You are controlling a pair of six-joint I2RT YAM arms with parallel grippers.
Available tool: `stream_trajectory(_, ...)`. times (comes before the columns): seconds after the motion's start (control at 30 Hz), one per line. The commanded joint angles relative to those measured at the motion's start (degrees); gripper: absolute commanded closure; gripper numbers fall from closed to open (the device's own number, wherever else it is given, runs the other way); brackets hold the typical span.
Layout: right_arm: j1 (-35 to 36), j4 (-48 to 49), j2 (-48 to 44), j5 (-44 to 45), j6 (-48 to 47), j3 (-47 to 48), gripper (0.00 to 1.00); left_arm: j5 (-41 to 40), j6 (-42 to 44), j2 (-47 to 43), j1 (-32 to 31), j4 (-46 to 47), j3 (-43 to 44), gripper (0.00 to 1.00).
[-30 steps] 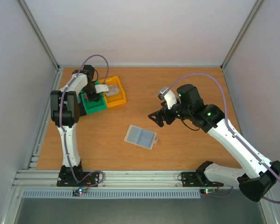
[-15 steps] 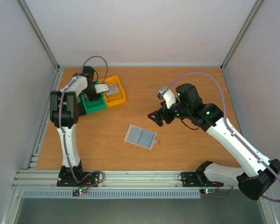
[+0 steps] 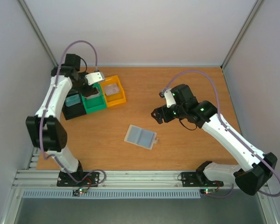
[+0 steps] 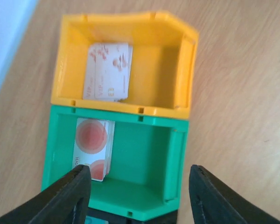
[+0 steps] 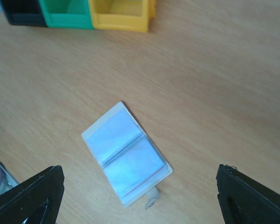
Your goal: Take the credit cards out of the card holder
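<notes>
Just released: another card in a bin, left jaws empty

Finding 1. The left gripper (image 4: 139, 191) was nearly closed low over the bins a second ago. It now hangs higher with its jaws parted and nothing between them. Below it, a red-spotted card (image 4: 93, 149) lies flat in the green bin (image 4: 172, 154). I judge this to be the card just let go.

Finding 2. A pale card (image 4: 108, 71) lies in the adjoining yellow bin (image 4: 186, 70). Both bins stand toward the far left corner of the table (image 3: 191, 154).

Finding 3. The card holder (image 5: 126, 154) lies spread open and flat near the middle of the table, somewhat toward the near edge, and has not moved. Its two pockets look uniformly pale blue. Whether a card remains inside cannot be told.

Finding 4. The right gripper (image 3: 158, 116) hangs above the table to the right of the holder. Its jaws are wide and hold nothing, and they do not touch the holder.

Assessment. At least two cards are out. The pockets need checking before the task is called complete.
</notes>
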Motion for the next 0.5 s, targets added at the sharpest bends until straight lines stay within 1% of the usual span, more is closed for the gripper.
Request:
stream_trajectory(0.0, 1.6, -2.7, 3.7, 2.3, 10.2, -1.1, 0.14, 10.7, 1.4, -9.9, -0.9, -6.1, -3.8, 0.38)
stream_trajectory(0.1, 5.9, -2.1, 6.2, 5.2, 14.4, -2.9, 0.20, 12.3, 5.8, -19.1, -5.7, -2.7, -15.6, 0.35)
stream_trajectory(0.2, 9.9, -1.7, 10.0, 7.9, 19.7, -3.8, 0.28, 9.2, 9.1, -27.5, -15.5, 2.9, -30.7, 0.35)
stream_trajectory(0.27, 12.6, -1.2, 13.2, 7.9, 22.6, -4.4, 0.29, 8.4, 11.1, -31.3, -20.5, 7.4, -39.9, 0.35)
stream_trajectory(0.37, 14.8, -0.9, 18.1, 7.4, 26.7, -4.9, 0.31, 7.4, 12.1, -33.4, -24.2, 16.4, -49.2, 0.35)
stream_trajectory(0.43, 15.2, -0.8, 20.8, 6.9, 29.4, -5.7, 0.33, 5.9, 10.9, -31.7, -25.1, 21.0, -51.9, 0.35)
stream_trajectory(0.47, 15.2, -0.7, 22.2, 6.8, 30.7, -6.2, 0.34, 4.9, 10.2, -28.9, -25.5, 21.8, -51.7, 0.34)
